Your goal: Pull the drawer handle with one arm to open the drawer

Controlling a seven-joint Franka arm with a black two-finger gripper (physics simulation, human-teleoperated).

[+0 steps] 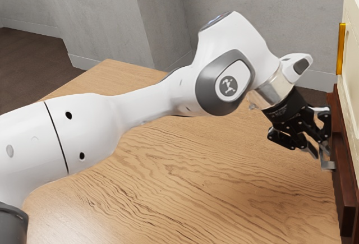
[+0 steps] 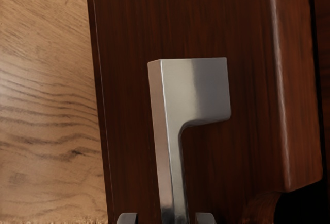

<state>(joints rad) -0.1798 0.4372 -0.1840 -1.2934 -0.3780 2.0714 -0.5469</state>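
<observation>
Gripper [image 1: 320, 152] at the drawer handle [image 2: 172, 95], its fingertips [image 2: 205, 219] apart on either side of the grey metal bar with a gap showing each side, the handle projecting from the dark wooden front [image 2: 126, 105] by the tabletop's [image 1: 224, 188] edge at the exterior view's right.

The white arm [image 1: 148, 102] has 2 black holes [image 1: 68, 115], a dark seam [image 1: 58, 137], grey-ringed joint [image 1: 205, 88] and black pincer [image 1: 320, 155].

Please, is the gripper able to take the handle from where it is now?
Probably yes: the gripper is right at the handle, its open fingers stand on either side of it, and I see nothing blocking them.
</observation>
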